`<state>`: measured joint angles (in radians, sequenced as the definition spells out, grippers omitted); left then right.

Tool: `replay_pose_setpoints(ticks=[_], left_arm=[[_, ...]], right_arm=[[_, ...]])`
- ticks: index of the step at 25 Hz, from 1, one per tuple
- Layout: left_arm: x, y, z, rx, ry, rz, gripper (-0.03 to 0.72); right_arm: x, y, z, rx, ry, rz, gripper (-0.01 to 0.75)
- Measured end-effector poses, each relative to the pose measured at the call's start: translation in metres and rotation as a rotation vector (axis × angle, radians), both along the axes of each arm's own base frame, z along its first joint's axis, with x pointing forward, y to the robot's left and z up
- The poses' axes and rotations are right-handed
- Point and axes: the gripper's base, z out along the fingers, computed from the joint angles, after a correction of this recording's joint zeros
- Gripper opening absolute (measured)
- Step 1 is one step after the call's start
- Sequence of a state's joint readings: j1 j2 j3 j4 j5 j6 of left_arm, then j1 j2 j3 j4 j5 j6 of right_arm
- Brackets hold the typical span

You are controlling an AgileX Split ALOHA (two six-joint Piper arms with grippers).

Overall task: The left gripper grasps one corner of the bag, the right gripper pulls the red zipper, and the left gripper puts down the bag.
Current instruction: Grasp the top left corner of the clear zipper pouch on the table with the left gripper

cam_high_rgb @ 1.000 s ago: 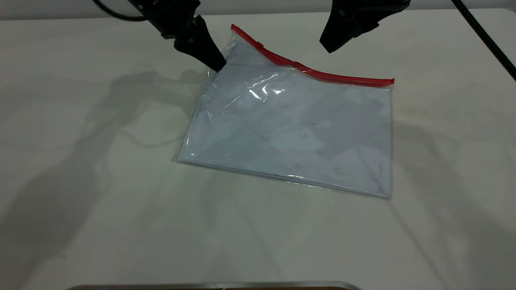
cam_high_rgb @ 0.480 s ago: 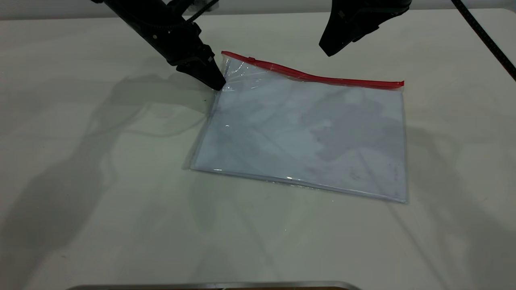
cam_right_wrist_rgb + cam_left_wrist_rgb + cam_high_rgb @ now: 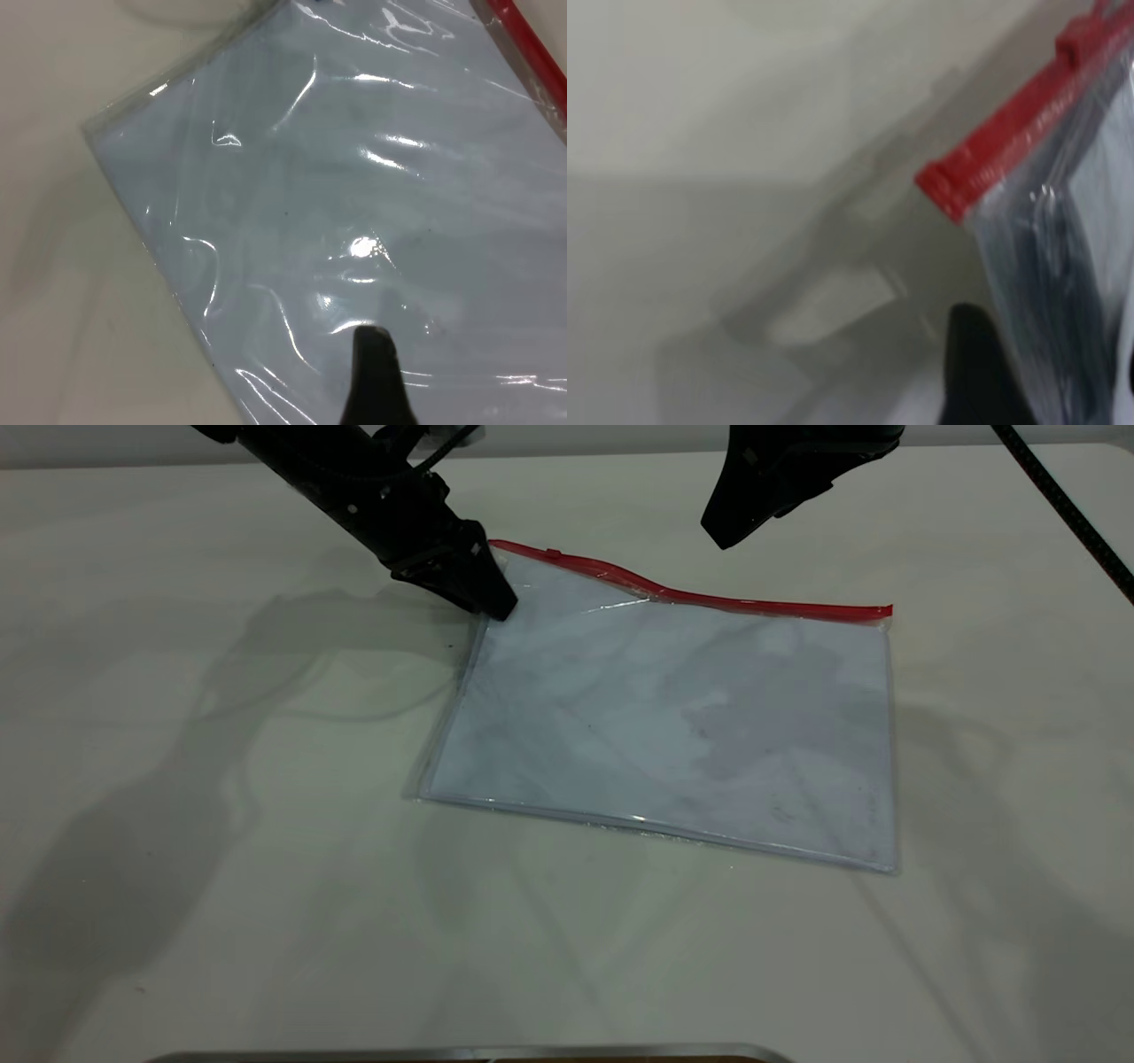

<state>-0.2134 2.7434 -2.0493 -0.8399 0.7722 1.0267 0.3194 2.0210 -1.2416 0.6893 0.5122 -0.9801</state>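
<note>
Clear plastic, one bag [image 3: 673, 717], lying almost flat on the pale table [image 3: 221, 824], right of centre and turned a little askew. White paper inside, number of sheets not to be told.

One red zipper [image 3: 709, 598] along the far long edge, reaching from corner to corner, with a low hump left of its middle and flat the rest of the way. One small red tab [image 3: 554, 554] near its left end.

Two grippers in all.

Left gripper [image 3: 498, 608] slanting down from the far left, tip low at the bag's far left corner, just below the zipper's end. Opening, no longer pinched on the plastic at that corner. Seen from the left wrist: one dark finger [image 3: 973, 354] against the bag's side edge, a second dark shape showing through the plastic, and the zipper's blunt end close by.

Right gripper [image 3: 725, 536] hanging in the air beyond the zipper, near its middle, clear of the bag and touching nothing. Wide or narrow: cannot tell. One ribbed black cable [image 3: 1063, 505] running off toward the far right.
</note>
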Motion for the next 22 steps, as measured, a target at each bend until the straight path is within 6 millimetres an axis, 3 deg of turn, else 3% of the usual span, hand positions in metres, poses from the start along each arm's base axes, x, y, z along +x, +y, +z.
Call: replay_pose_setpoints(ticks=[4,13,16,21,22], left_arm=[[0.004,-0.002,0.002,-0.035,-0.012,0.049,0.571],[0.002,-0.008,-0.012,-0.145,0.057,0.137,0.547],[0.002,-0.009,-0.011,-0.158,0.062,0.144,0.453],[0.002,-0.009,-0.011,-0.159,0.056,0.129,0.106],[0.001,-0.009,-0.011,-0.158,0.041,0.108,0.065]], right_arm=[[0.0,0.0,0.0,0.0,0.0,0.0,0.578],[0.0,0.0,0.0,0.001,0.001,-0.003,0.578],[0.0,0.0,0.0,0.001,0.001,-0.003,0.578],[0.0,0.0,0.0,0.001,0.001,-0.003,0.578],[0.0,0.0,0.0,0.001,0.001,-0.003,0.578]])
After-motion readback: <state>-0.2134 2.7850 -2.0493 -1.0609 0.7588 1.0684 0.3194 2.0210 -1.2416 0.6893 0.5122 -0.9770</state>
